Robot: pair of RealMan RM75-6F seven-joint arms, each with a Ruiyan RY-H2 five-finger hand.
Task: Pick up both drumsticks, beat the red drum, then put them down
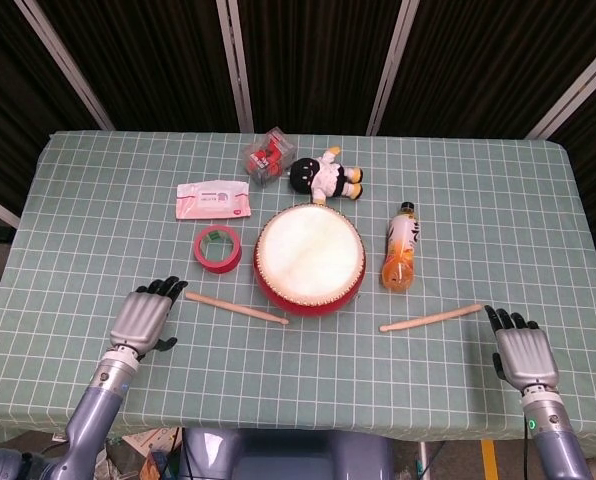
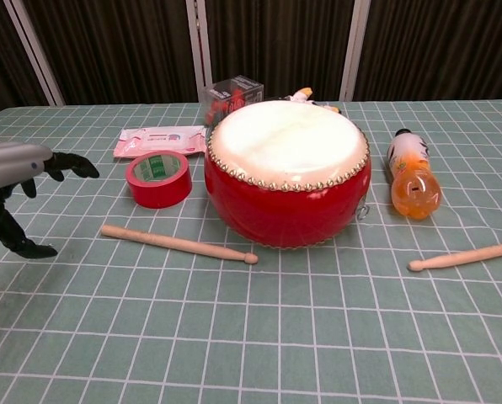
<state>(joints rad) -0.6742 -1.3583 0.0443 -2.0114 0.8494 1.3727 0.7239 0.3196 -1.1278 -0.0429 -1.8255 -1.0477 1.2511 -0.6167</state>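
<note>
The red drum (image 1: 309, 260) (image 2: 286, 172) with its pale skin stands mid-table. One wooden drumstick (image 1: 236, 307) (image 2: 178, 244) lies flat in front of the drum's left side. The other drumstick (image 1: 431, 318) (image 2: 464, 256) lies flat in front of the drum to the right. My left hand (image 1: 144, 316) (image 2: 15, 187) hovers just left of its stick with fingers spread, holding nothing. My right hand (image 1: 522, 352) sits right of the other stick, fingers spread and empty; the chest view does not show it.
A red tape roll (image 1: 218, 248) (image 2: 157, 178) sits left of the drum. An orange drink bottle (image 1: 401, 248) (image 2: 411, 178) lies to its right. A wipes pack (image 1: 212, 199), a clear box (image 1: 266, 155) and a doll (image 1: 324, 177) lie behind.
</note>
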